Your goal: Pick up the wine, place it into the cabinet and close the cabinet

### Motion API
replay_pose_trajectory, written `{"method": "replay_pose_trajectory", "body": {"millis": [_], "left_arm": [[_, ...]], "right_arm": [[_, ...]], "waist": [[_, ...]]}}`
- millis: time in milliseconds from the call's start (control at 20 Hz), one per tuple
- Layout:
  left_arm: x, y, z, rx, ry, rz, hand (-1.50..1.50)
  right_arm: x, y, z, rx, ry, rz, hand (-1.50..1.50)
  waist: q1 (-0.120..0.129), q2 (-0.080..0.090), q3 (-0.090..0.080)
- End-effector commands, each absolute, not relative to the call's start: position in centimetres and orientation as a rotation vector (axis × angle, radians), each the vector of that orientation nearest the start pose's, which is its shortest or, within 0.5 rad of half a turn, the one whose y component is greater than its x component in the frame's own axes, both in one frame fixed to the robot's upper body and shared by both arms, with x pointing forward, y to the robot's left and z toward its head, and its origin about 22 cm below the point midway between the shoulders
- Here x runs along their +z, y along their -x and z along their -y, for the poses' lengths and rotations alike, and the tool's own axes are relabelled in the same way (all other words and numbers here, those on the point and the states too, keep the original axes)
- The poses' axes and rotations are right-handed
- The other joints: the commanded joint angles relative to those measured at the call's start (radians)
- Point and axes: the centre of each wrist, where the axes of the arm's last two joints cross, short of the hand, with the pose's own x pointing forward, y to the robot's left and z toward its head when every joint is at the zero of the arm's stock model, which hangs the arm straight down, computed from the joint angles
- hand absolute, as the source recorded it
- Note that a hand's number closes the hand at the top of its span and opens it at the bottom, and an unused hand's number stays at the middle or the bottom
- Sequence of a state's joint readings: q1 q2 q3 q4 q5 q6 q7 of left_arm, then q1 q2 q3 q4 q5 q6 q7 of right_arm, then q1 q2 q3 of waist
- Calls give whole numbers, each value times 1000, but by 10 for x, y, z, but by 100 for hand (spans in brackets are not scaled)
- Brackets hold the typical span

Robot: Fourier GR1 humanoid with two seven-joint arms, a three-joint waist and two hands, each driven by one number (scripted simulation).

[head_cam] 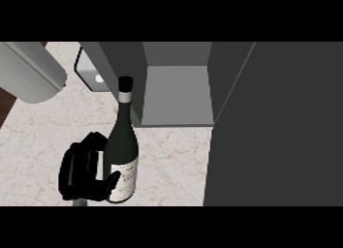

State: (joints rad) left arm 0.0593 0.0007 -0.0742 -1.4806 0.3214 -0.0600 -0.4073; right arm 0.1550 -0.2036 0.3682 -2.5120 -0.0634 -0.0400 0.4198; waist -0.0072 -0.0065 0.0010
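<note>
The one hand (83, 169) in view was black and sat low in the head view, coming up from the lower edge just left of the wine bottle (123, 155). By its place at the left it read as the left hand. Its fingers ran up along the bottle's left flank, and its thumb curled across the lower body against the pale label (124, 181), so the hand was wrapped round the bottle rather than spread.

The wine bottle was held above the marble counter (38, 140), dark green with a grey band at the neck and a black cap (125, 83) at the top. It leaned slightly, its neck reaching up toward the cabinet.

The cabinet (174, 92) lay just beyond the bottle's neck and to its right, its inside grey and open to view. Its dark door (282, 126) stood open, right of the bottle, and filled the right side of the view.

Left of the bottle's cap sat a small pale boxy thing (92, 72), partly hidden. Farther left, a large grey rounded form (27, 72) hung over the counter's upper left corner.
</note>
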Motion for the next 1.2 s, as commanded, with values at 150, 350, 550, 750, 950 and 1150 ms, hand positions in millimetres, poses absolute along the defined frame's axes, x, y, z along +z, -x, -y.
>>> {"method": "replay_pose_trajectory", "body": {"millis": [150,350,550,750,950,1150], "left_arm": [[35,-240,-165,230,299,1841,150],[44,-256,-137,241,290,1790,150],[67,-260,-119,271,294,1745,150],[75,-294,-105,276,228,1731,150],[51,-292,-93,250,185,1714,150],[34,-319,-100,252,138,1695,150]], "right_arm": [[205,-91,206,301,-337,1931,-150],[209,-84,210,302,-346,1940,-150],[205,-90,207,288,-327,1930,-150],[201,-96,209,286,-325,1933,-150],[201,-101,211,290,-347,1923,-150],[205,-98,213,316,-348,1935,-150]], "waist": [[-3,2,0],[-16,4,-1],[-8,3,-1],[-17,6,-1],[-11,7,-1],[-23,11,-2]]}}
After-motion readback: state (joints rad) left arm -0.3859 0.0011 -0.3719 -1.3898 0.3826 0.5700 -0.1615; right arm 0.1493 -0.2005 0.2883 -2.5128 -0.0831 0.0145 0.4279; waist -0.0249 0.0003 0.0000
